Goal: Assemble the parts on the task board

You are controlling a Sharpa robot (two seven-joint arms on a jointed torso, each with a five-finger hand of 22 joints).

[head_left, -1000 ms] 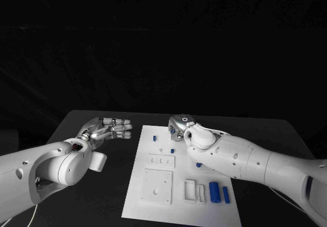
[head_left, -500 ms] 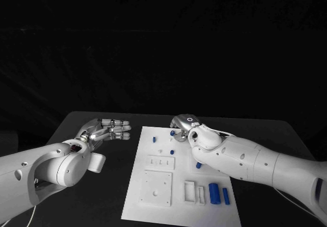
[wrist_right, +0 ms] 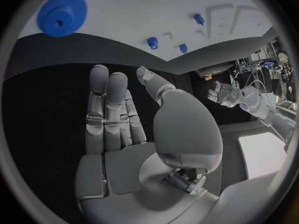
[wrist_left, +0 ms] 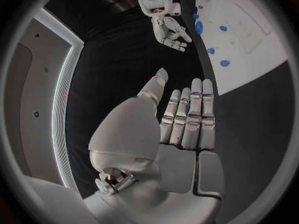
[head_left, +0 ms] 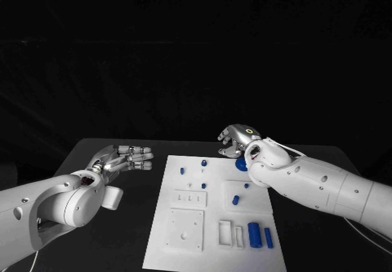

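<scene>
Hands were both empty: right hand [head_left: 238, 141] hung with fingers loose beside the blue disc [head_left: 242, 164] at the task board's [head_left: 214, 238] far edge, seemingly ready to take it, while left hand [head_left: 124, 158] waited flat over the bench [head_left: 106, 148].

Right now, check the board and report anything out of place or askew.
Nothing stands out. The task board lies flat on the table, the small blue parts rest on it, and a round blue disc sits at its far right edge. Both hands hold nothing.
</scene>
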